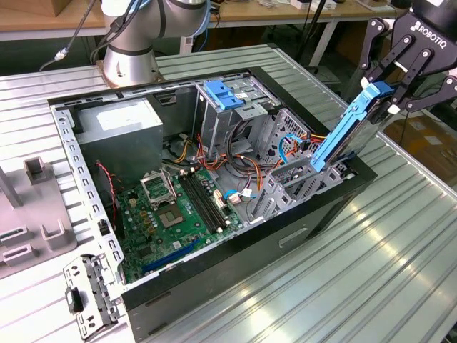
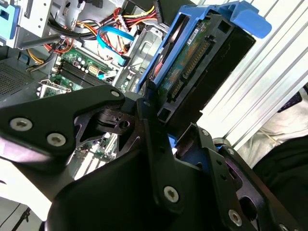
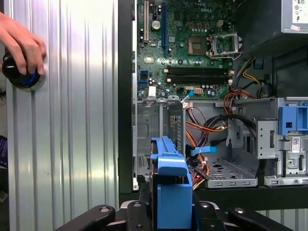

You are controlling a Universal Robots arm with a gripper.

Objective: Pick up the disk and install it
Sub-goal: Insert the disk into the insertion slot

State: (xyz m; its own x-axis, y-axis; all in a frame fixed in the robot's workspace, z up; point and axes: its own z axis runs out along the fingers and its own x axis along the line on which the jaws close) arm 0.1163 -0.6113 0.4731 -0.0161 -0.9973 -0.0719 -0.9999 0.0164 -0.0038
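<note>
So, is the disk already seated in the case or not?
Not seated. In the exterior view the disk leans steeply, its top in the end effector above the case, its lower end at the drive cage.

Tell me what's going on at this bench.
The arm's gripper is shut on the disk, gripping the upper end of its blue carrier. The disk stands steeply tilted, its lower end at the grey drive cage along the edge of the open computer case, on the exterior view's right; it is not seated flat. In the first wrist view, a person's hand rests on a round black device on the table beside the case.
</note>
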